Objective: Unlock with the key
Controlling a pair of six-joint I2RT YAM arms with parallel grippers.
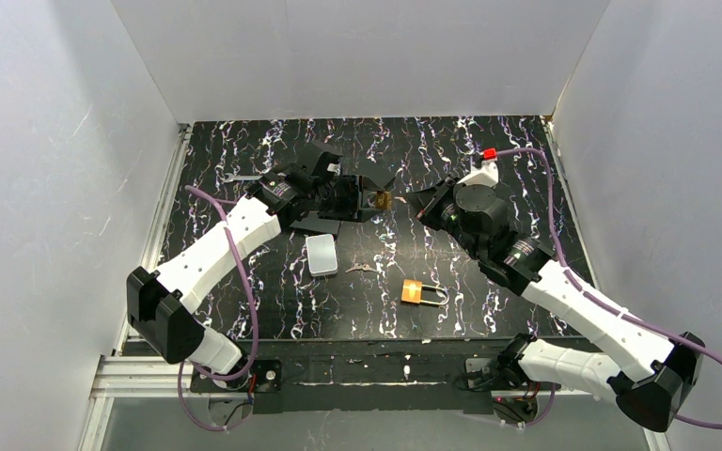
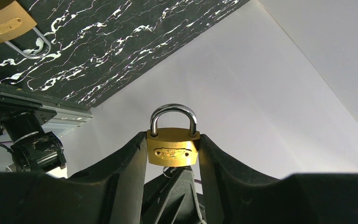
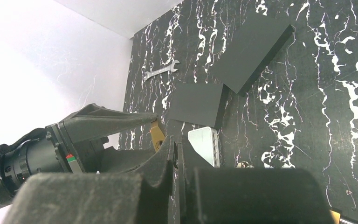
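**Overhead and two wrist views, unlocking task.** I found the counter, a black slab veined in white, hemmed by plain white walls at its far, left and right edges, with only the near edge open, where both arm bases were bolted. Bare surface lay behind the jaws toward the back wall and along the right side.

The left arm reached in from the left. The left jaws were clenched on the body of a brass padlock with a steel shackle, held above the counter near its middle, with the shackle closed and standing free of the jaws. The right arm reached in from the right. The right jaws were pressed together, their tips just beside the held padlock. I could not tell whether a key sat between them.

Below, toward the near edge, lay three things:
- a translucent white rectangular box;
- a small grey metal piece, too small for me to identify;
- a second brass padlock, lying flat and well apart from the jaws.

Two flat black rectangular blocks lay under the left arm, and a small steel open-ended wrench lay near the far left edge.
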